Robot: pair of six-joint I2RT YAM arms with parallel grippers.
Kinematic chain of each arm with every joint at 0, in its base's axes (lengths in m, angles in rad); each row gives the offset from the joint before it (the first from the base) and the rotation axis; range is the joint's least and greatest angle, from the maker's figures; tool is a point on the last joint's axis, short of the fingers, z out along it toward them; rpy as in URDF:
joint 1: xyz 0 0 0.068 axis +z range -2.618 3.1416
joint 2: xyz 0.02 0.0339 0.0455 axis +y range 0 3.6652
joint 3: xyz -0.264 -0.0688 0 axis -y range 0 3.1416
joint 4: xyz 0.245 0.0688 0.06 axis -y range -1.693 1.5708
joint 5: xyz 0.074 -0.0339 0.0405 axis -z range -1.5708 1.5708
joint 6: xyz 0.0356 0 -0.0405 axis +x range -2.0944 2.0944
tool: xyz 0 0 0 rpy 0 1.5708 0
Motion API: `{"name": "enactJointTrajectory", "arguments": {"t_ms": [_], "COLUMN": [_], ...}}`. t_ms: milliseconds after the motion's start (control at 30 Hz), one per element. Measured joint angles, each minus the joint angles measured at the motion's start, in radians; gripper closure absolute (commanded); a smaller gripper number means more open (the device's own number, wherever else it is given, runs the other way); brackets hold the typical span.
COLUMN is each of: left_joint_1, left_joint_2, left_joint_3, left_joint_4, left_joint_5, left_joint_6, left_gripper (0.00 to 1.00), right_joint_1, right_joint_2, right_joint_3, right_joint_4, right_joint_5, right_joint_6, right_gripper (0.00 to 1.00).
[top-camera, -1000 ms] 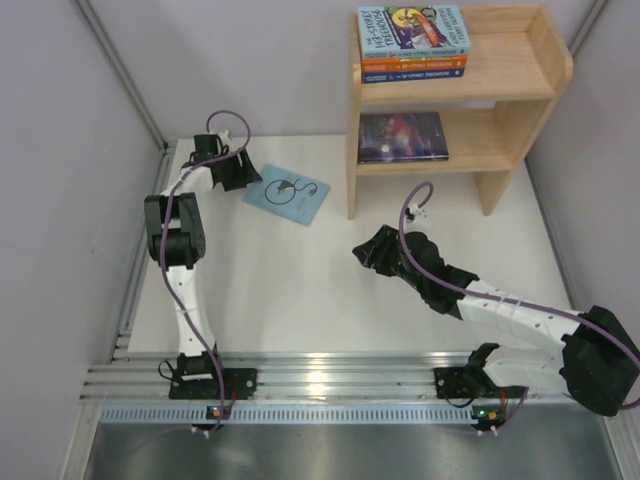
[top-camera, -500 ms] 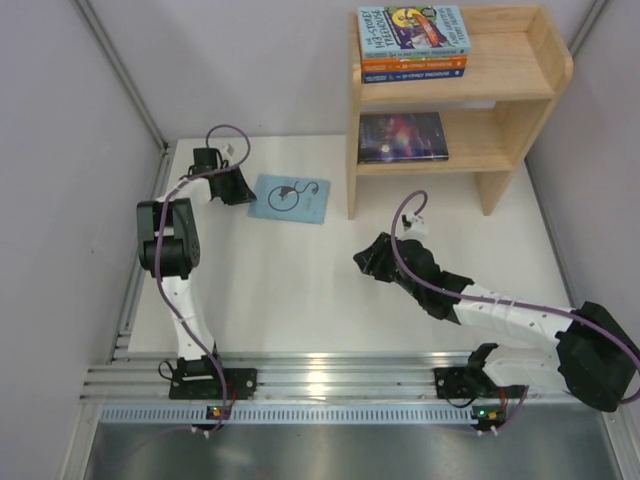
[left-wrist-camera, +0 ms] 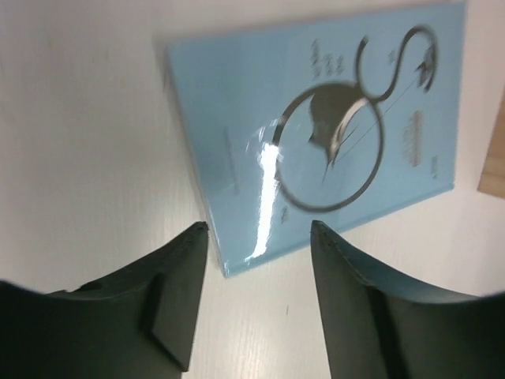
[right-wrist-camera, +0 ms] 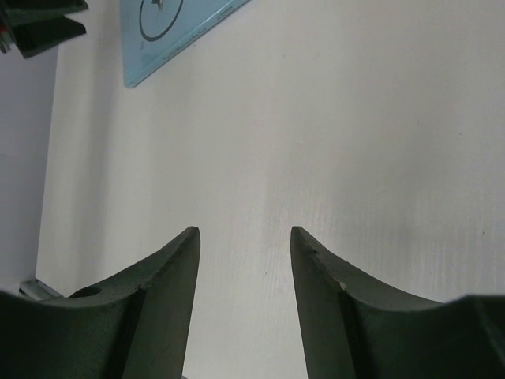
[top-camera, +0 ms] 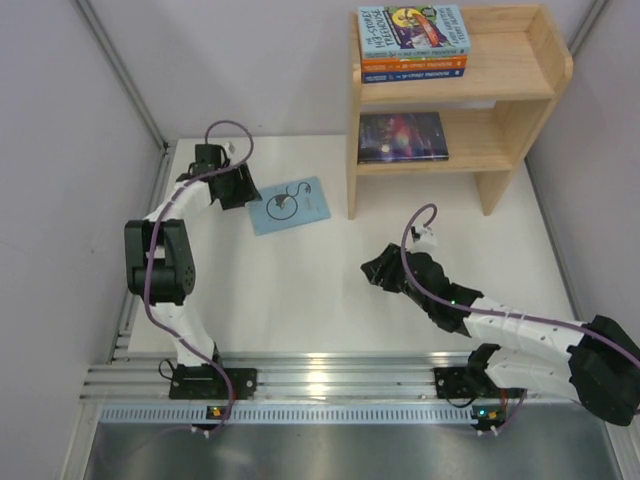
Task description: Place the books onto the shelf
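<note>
From above: spotting the left hand (top-camera: 240, 187) low over the desk (top-camera: 300, 290), close to the left edge of the pale blue book (top-camera: 290, 205), lying flat just to that hand's right. Seeing the shelf (top-camera: 520, 100) farther right and beyond, carrying a stack of three books (top-camera: 413, 40) on the upper level and the dark galaxy book (top-camera: 403, 137) on the lower. Finding the right hand (top-camera: 378, 268) low over bare desk, well apart from the pale blue book, lying ahead of it and to its left.

From the left wrist: looking at the fingers (left-wrist-camera: 177, 292) standing moderately parted, gripping nothing. Noticing the pale blue book (left-wrist-camera: 316, 134) lying flat just ahead, its near corner reaching into the gap between the fingertips, most of the cover spreading ahead and to the right.

From the right wrist: seeing the fingers (right-wrist-camera: 166, 300) moderately parted over bare desk, holding nothing. Catching one corner of the pale blue book (right-wrist-camera: 170, 31) far ahead and to the left, with the tip of the left hand (right-wrist-camera: 39, 24) just past it on the left.
</note>
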Motion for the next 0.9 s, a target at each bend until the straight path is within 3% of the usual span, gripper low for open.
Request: {"name": "enactJointTrajectory", "arguments": {"t_ms": [300, 667, 833, 900], "left_joint_1": [0.007, -0.009, -0.049, -0.064], "left_joint_2": [0.335, 0.455, 0.458, 0.457], "left_joint_3": [0.558, 0.569, 0.567, 0.55], "left_joint_4": [-0.035, -0.087, -0.084, -0.071], "left_joint_5": [0.117, 0.19, 0.203, 0.214], "left_joint_6": [0.239, 0.345, 0.353, 0.346], "left_gripper": [0.39, 0.34, 0.4, 0.48], "right_joint_1": [0.001, 0.002, 0.003, 0.003], "right_joint_2": [-0.121, -0.212, -0.221, -0.225], "right_joint_3": [-0.006, 0.004, 0.003, 0.002], "right_joint_4": [-0.051, -0.139, -0.158, -0.158], "right_joint_5": [0.03, 0.078, 0.084, 0.089], "right_joint_6": [-0.047, -0.102, -0.108, -0.108], "right_gripper": [0.46, 0.46, 0.46, 0.46]}}
